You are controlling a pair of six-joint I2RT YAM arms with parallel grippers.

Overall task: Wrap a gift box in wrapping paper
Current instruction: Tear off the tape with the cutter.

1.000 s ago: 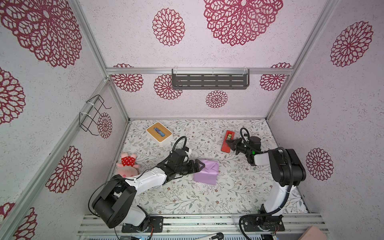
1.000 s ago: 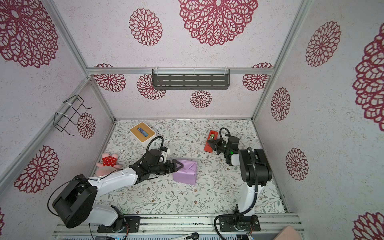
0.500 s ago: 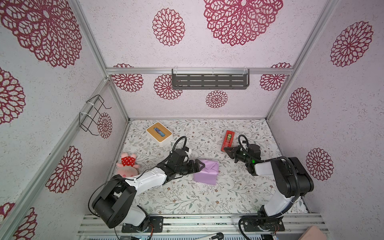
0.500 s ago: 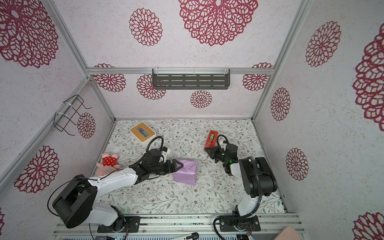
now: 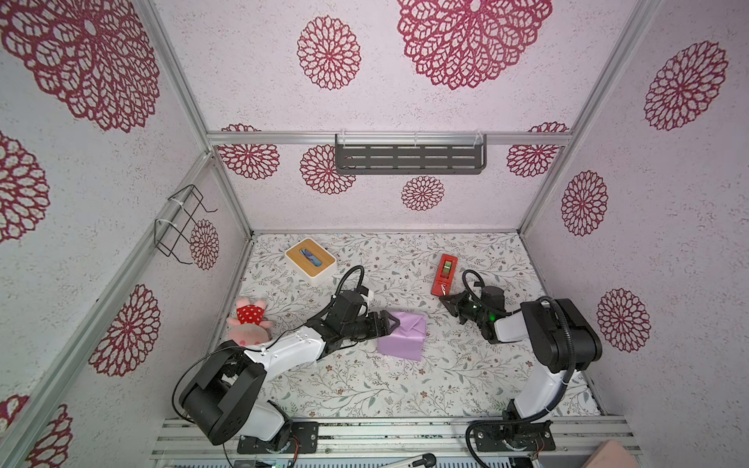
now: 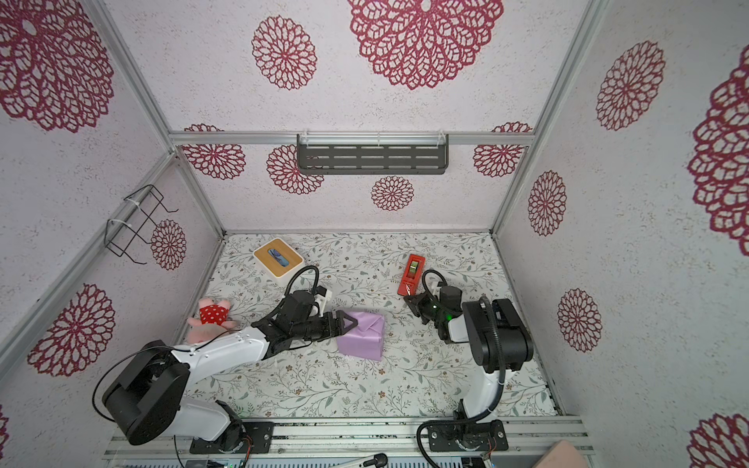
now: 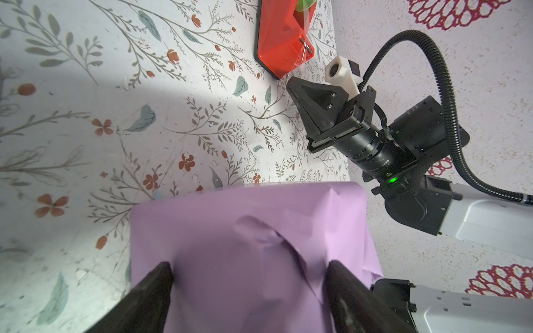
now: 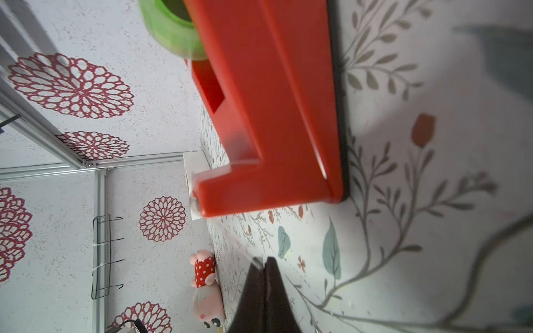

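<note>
Pinning the wrapping paper (image 7: 259,227) with jaws spread, the left gripper (image 7: 249,264) may slip, freeing folds; the right gripper (image 8: 264,261), clenched on tape strip (image 8: 230,240), may twist it.

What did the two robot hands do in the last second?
The shut right hand drew back from the red tape dispenser toward the table's near edge. The left hand stayed open against the lilac wrapping paper; nothing else moved.
</note>
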